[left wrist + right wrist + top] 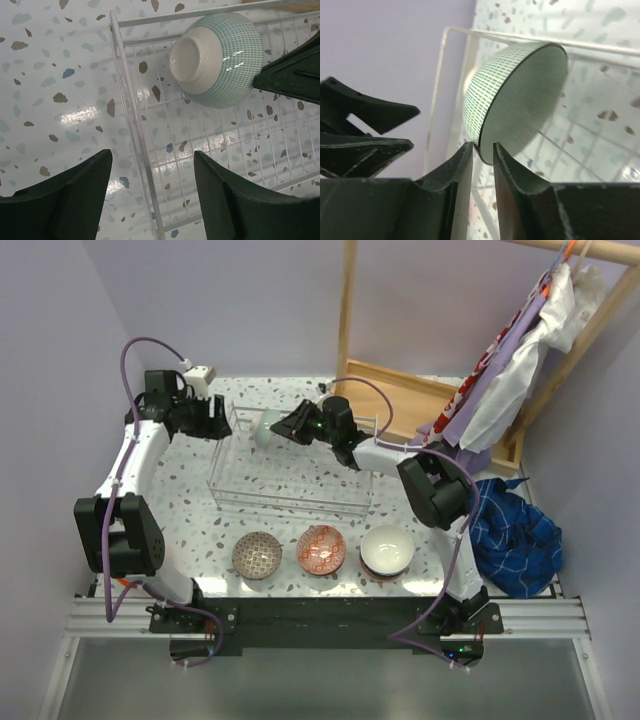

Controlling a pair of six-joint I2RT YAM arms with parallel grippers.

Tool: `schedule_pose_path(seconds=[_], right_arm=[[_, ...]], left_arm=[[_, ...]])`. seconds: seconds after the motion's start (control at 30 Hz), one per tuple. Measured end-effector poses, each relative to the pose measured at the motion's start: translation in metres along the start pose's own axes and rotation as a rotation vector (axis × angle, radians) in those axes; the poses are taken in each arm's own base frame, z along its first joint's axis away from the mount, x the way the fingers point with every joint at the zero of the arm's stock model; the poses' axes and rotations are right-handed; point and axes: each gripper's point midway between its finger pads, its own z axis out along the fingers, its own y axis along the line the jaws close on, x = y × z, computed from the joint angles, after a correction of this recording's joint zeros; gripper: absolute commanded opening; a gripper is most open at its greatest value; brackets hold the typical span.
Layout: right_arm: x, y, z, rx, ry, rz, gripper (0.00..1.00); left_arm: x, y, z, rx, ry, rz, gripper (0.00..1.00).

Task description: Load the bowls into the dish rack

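Note:
The pale green bowl (264, 428) is tipped on its side over the far left corner of the wire dish rack (290, 502). My right gripper (291, 426) is opening at its rim; a small gap between the fingers shows in the right wrist view (483, 146). My left gripper (214, 421) is open and empty just left of the rack. In its wrist view the gripper (152, 156) straddles the rack's left rim (131, 125), with the bowl (217, 60) beyond. A tan-brown bowl (258, 555), a red-patterned bowl (321, 548) and a white bowl (387, 548) sit in a row near the front edge.
A wooden tray-like frame (420, 400) lies at the back right under a wooden stand hung with clothes (520, 370). A blue checked cloth (515, 530) lies at the right edge. A white block (200, 375) sits on my left gripper.

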Motion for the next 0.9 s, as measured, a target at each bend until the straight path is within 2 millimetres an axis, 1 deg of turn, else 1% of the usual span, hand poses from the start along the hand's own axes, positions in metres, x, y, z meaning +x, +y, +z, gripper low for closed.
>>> schedule_pose_path(seconds=[0.1, 0.17, 0.23, 0.3, 0.47, 0.53, 0.63, 0.7, 0.73, 0.77, 0.83, 0.87, 0.9], right_arm=[[0.007, -0.012, -0.013, 0.081, 0.038, -0.037, 0.33], [0.012, -0.021, -0.026, 0.143, 0.07, -0.065, 0.34], [0.012, -0.024, -0.039, 0.184, 0.09, -0.096, 0.34], [0.009, -0.023, -0.052, 0.208, 0.102, -0.141, 0.35], [0.0, -0.014, -0.067, 0.211, 0.102, -0.22, 0.36], [0.002, -0.015, -0.07, 0.213, 0.114, -0.24, 0.33], [0.01, -0.02, -0.076, 0.212, 0.166, -0.313, 0.34], [0.015, -0.018, -0.085, 0.197, 0.211, -0.421, 0.37], [0.019, -0.013, -0.092, 0.181, 0.235, -0.48, 0.38], [0.022, -0.004, -0.101, 0.152, 0.259, -0.556, 0.41], [0.03, 0.019, -0.121, 0.088, 0.304, -0.704, 0.45], [0.035, 0.04, -0.133, 0.029, 0.327, -0.819, 0.47], [0.04, 0.053, -0.142, -0.007, 0.343, -0.895, 0.59]], left_arm=[[0.004, -0.001, 0.003, 0.008, 0.006, -0.003, 0.73], [0.008, -0.001, 0.004, 0.011, 0.008, -0.004, 0.74], [0.011, -0.002, 0.006, 0.02, 0.007, -0.005, 0.74], [0.014, -0.004, 0.008, 0.031, 0.003, -0.006, 0.74], [0.013, -0.007, 0.01, 0.046, -0.016, -0.014, 0.75], [0.009, -0.007, 0.009, 0.049, -0.031, -0.007, 0.76], [0.001, -0.01, 0.001, 0.046, -0.061, 0.008, 0.77], [-0.006, -0.011, -0.007, 0.037, -0.087, 0.021, 0.78], [-0.011, -0.012, -0.014, 0.025, -0.108, 0.031, 0.79], [-0.016, -0.013, -0.02, 0.015, -0.128, 0.04, 0.8], [-0.028, -0.012, -0.036, -0.024, -0.177, 0.06, 0.82], [-0.034, -0.012, -0.045, -0.047, -0.205, 0.07, 0.84], [-0.039, -0.012, -0.053, -0.063, -0.227, 0.078, 0.86]])
